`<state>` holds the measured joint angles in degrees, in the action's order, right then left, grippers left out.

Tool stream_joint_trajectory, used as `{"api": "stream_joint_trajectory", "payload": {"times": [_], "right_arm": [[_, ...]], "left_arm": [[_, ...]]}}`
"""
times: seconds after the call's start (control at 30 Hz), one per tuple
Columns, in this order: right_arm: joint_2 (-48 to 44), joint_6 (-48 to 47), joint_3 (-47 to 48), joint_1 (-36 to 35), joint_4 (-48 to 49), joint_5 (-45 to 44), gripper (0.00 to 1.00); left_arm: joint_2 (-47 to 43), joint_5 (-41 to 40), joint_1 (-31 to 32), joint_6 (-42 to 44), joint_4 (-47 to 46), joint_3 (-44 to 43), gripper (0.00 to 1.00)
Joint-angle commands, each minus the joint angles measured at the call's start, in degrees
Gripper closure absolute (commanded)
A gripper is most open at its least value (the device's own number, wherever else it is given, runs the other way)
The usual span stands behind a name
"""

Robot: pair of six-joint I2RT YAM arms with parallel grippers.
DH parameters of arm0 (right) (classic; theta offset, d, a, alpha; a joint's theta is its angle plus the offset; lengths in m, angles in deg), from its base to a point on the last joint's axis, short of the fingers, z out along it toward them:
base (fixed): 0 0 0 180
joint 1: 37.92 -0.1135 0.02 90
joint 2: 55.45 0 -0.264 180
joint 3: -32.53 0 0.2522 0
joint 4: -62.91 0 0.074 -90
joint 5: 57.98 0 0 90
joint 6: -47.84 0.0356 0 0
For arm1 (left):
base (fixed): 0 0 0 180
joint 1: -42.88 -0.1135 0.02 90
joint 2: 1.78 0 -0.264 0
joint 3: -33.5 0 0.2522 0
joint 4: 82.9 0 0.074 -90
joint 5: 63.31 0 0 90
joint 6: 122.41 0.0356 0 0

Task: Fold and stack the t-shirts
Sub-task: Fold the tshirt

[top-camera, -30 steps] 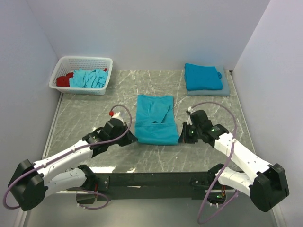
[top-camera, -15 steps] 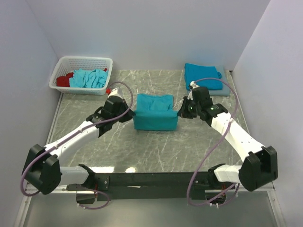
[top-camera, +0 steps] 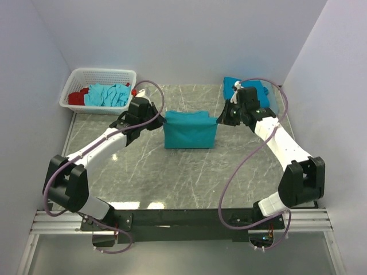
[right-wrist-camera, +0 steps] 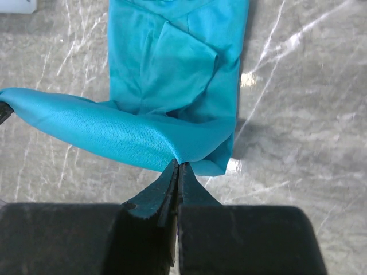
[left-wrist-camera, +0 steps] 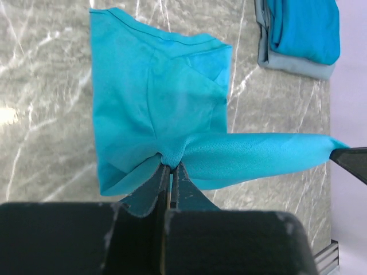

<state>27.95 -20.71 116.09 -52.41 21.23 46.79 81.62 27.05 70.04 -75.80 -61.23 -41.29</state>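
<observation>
A teal t-shirt (top-camera: 190, 130) lies mid-table, its near end lifted and carried over toward the far end. My left gripper (top-camera: 161, 120) is shut on its left corner, seen in the left wrist view (left-wrist-camera: 170, 161) with the shirt (left-wrist-camera: 155, 109) hanging below. My right gripper (top-camera: 219, 120) is shut on the right corner, seen in the right wrist view (right-wrist-camera: 176, 164) with the shirt (right-wrist-camera: 172, 74) stretched taut to the left. A folded teal t-shirt (top-camera: 261, 91) lies on a grey one at the far right. Several crumpled turquoise t-shirts (top-camera: 109, 94) fill the basket.
A white lattice basket (top-camera: 80, 79) stands at the far left and also holds something red (top-camera: 75, 98). The folded stack shows in the left wrist view (left-wrist-camera: 298, 34). White walls close the table on three sides. Marble tabletop (top-camera: 172, 172) lies between the shirt and the arm bases.
Both grippers have carried the shirt's near edge away from the bases toward the far end, doubling the shirt over itself. Both arms have stretched out farther.
</observation>
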Motion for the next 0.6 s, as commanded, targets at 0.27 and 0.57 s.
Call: {"api": "stream_joint_trajectory", "payload": {"times": [0.27,0.57], "right_arm": [[11.7,-1.9,12.0,4.5,1.3,6.4,1.00],[23.8,-0.9,20.3,6.7,7.0,8.5,1.00]], "left_arm": [[9.1,2.4,-4.4,3.5,-5.2,-9.5,0.99],[21.4,5.4,-7.4,3.6,-12.4,-16.0,1.00]]}}
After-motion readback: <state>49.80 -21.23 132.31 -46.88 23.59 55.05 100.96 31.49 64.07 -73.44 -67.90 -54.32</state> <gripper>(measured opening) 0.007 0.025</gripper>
